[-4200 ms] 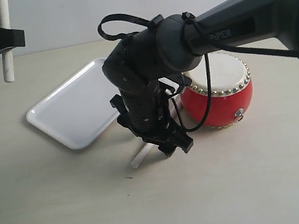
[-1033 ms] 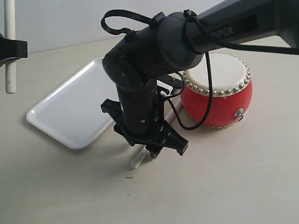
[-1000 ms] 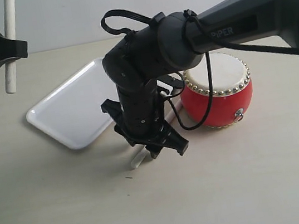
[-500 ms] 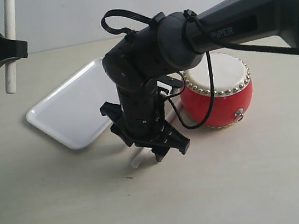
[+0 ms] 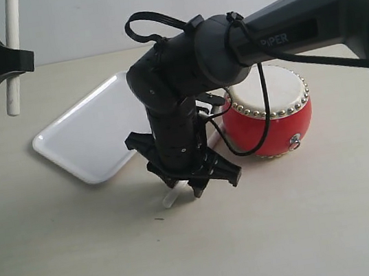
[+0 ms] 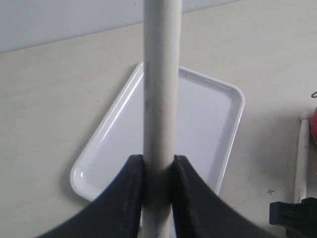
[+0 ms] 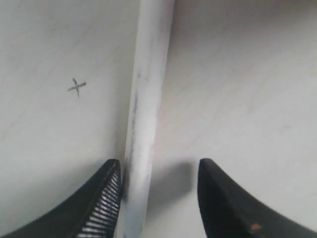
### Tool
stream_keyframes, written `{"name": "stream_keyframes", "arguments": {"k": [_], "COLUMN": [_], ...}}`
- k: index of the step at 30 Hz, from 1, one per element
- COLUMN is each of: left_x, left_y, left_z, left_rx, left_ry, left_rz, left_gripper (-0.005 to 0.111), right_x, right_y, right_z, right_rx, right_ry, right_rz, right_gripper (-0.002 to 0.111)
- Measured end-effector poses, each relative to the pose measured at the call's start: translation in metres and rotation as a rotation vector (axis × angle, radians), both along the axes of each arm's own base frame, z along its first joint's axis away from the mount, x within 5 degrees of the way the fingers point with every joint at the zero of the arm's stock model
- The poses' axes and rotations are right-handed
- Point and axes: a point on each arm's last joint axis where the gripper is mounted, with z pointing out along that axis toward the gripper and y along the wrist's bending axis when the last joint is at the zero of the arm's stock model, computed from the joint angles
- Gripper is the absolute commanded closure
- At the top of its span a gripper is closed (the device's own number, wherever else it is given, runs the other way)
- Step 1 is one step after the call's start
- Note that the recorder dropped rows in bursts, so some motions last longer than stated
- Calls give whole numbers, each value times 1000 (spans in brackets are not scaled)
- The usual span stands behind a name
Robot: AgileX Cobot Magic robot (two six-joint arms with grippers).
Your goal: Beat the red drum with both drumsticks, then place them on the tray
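My right claw [image 5: 201, 182] has twisted and dropped a touch since a second ago, ending lower and a bit closer to the drum [image 5: 272, 121]. The left arm has not budged. The right claw's jaws stand apart, straddling the lying stick [image 7: 146, 89] on the counter [image 5: 309, 230]. One finger [image 7: 106, 198] touches the stick and the other stands clear of it, so nothing is gripped yet.

That stick runs out from the foot of the drum, on the side away from the drum's ring handle, and its free end [image 5: 171, 199] pokes out past the claw. The tray [image 5: 80, 136] lies beyond it, farther from the drum, its near edge close to my right wrist. The left claw [image 5: 16, 60] is clenched on the upright stick [image 5: 11, 46], high over the tray's far side, well apart from the drum. In front of the drum the counter is open.
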Motion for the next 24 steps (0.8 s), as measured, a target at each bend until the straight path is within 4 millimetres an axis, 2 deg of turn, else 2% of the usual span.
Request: {"name": "stream_keyframes", "arguments": {"k": [20, 24], "left_x": [0, 0], "left_y": [0, 0], "left_z": [0, 0], "left_rx": [0, 0], "left_ry": [0, 0], "left_rz": [0, 0], "left_gripper": [107, 107], "right_x": [10, 10], "right_y": [-3, -3], "right_z": [0, 0], "right_rx": [38, 38], "right_ry": [-34, -34], "right_rz": [-20, -22], "right_gripper": [62, 70]}}
